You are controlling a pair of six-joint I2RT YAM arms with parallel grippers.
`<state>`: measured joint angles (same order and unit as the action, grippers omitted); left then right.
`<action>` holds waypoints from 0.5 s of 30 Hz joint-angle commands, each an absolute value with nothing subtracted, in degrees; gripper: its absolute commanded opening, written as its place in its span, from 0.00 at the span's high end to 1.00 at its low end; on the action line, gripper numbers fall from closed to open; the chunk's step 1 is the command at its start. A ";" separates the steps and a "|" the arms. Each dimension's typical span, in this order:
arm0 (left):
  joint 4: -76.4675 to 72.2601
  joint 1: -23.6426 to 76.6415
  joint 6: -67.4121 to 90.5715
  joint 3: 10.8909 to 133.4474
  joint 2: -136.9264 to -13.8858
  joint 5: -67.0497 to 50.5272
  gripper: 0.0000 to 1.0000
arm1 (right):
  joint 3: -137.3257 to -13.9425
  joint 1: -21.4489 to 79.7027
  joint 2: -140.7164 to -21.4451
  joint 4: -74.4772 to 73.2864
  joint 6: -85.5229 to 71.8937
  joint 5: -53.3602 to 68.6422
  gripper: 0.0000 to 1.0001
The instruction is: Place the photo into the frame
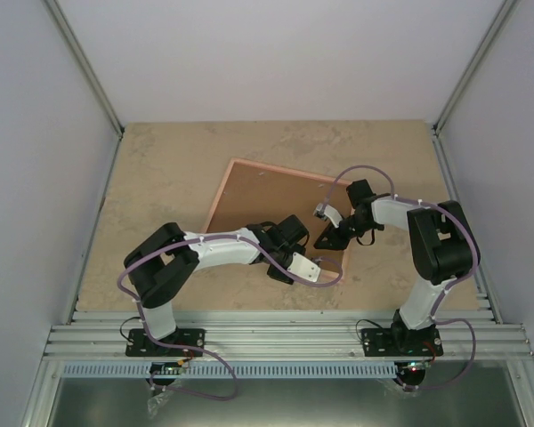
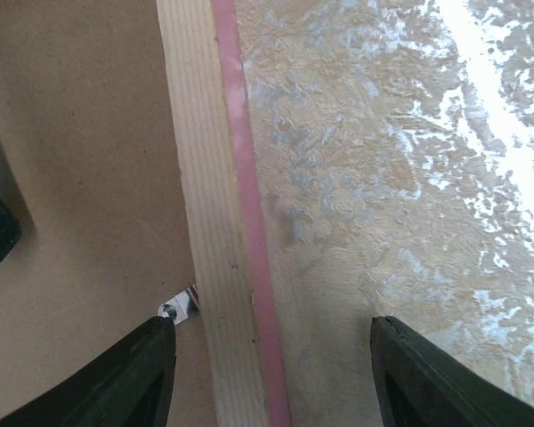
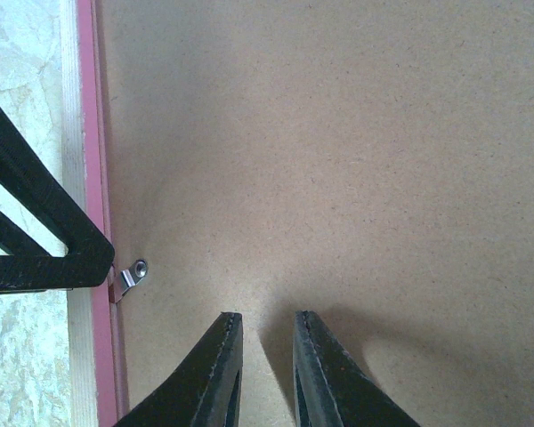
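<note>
Black fingers of the left gripper (image 2: 269, 334) stand open astride the frame (image 2: 218, 222) rim, beside a small clip (image 2: 180, 307). The right gripper (image 3: 267, 322) is almost closed on nothing, over the brown board (image 3: 338, 160).

If the left fingers close here, they may miss the clip and drag the rim. The frame could then slide on the table (image 1: 160, 169) and the board could shift.

The frame lies flat mid-table, back up, turned only slightly; its long axis seems to run nearly left to right. No view shows the photo, which is perhaps under the board.
</note>
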<state>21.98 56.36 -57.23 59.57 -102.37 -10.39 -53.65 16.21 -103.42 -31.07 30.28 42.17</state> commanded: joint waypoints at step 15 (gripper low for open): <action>15.30 51.06 -44.07 55.54 -98.41 -8.66 0.43 | -51.59 11.80 -85.90 -35.94 30.28 23.91 0.41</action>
